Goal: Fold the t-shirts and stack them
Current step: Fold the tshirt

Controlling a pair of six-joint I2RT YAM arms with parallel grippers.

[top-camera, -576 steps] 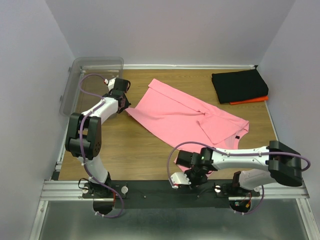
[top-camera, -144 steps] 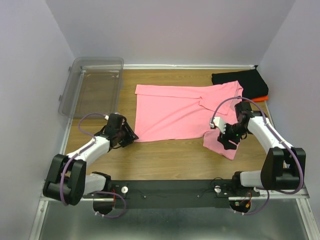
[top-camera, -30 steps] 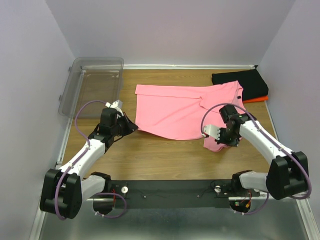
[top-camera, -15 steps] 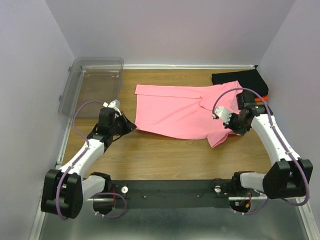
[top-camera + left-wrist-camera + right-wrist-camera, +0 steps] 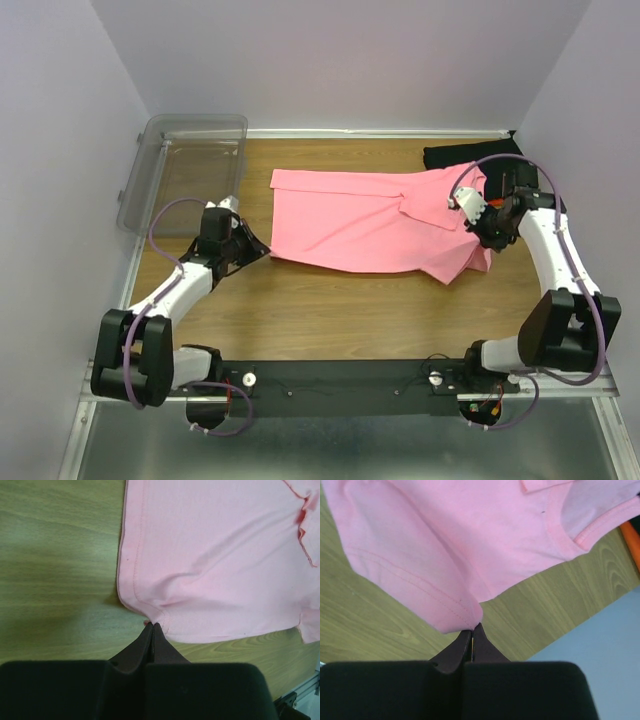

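"Wooden tabletop [image 5: 330, 310], pale walls [image 5: 330, 60] all round. So where was the pink shirt [image 5: 360, 215]?"

"Spread flat between the two pincers. The left pincer [image 5: 152, 626] was squeezed together on the hem corner, and the cloth ran away ahead of its tips and off to their right."

"And the other one?"

"The right pincer [image 5: 471, 627] was nipped tight on a bunched fold at the opposite end. From those tips the cloth fanned out ahead, with the neck opening further on to the right."

"What about the rest of the pile?"

"A folded black shirt [image 5: 450, 157] lay just past the right pincer, at the far corner. An edge of orange shirt [image 5: 631, 545] showed beside it. A clear bin [image 5: 190, 165] stood past the left pincer toward the back wall, apart from the pink cloth."
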